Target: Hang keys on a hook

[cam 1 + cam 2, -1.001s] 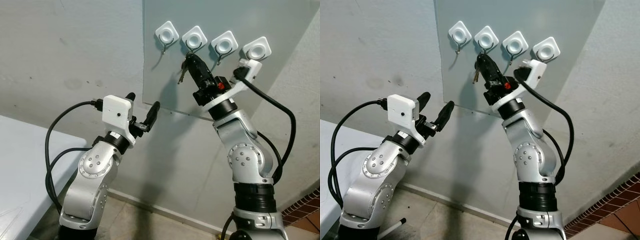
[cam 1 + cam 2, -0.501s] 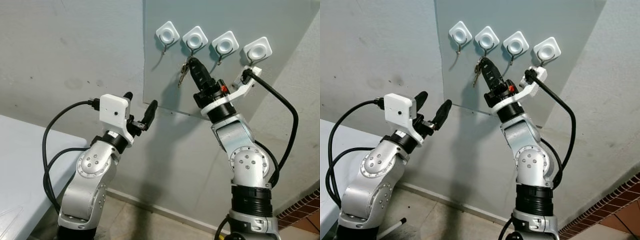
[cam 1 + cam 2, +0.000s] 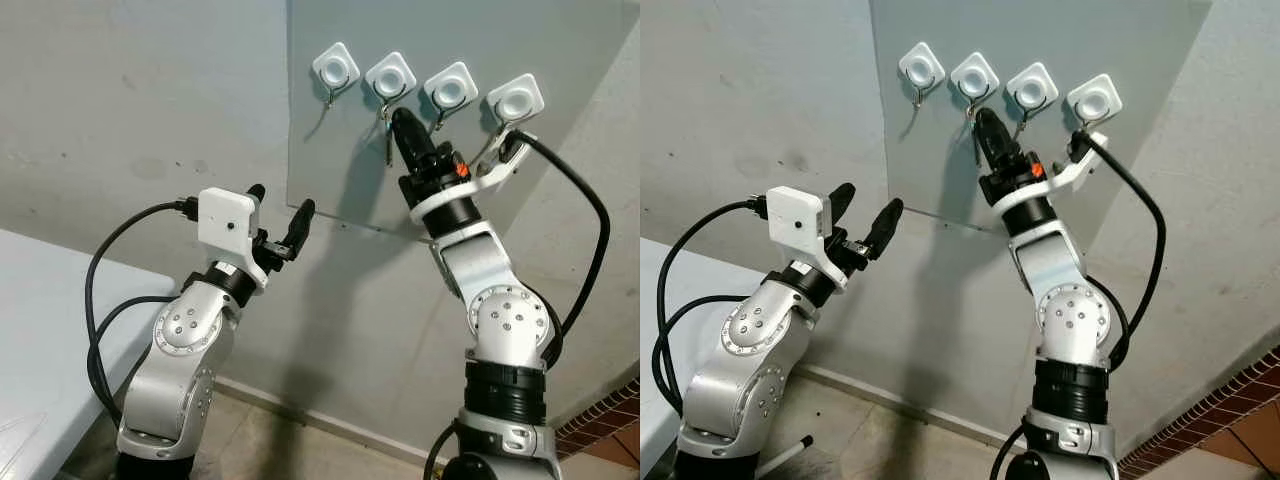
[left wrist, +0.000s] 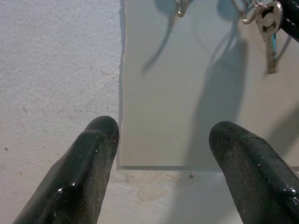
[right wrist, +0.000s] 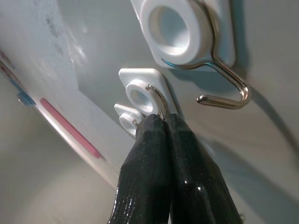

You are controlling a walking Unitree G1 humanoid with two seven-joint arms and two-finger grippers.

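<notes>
- Right gripper [image 3: 399, 120] raised to the second hook [image 3: 389, 82], jaws pinched together on the keys' ring to thread it.
- Keys [image 3: 387, 135] dangling at six o'clock beneath that hook.
- Left gripper [image 3: 284, 212] idle, jaws apart.

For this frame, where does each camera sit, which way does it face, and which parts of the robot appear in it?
Left and right eye views: on the head, facing the grey wall panel with four white wire hooks; both silver arms show, right gripper raised to the hooks, left gripper lower.
Left wrist view: along its spread black fingers toward the panel and hanging silver keys.
Right wrist view: along its closed fingers at the hooks.
Shared: panel and hooks.
</notes>
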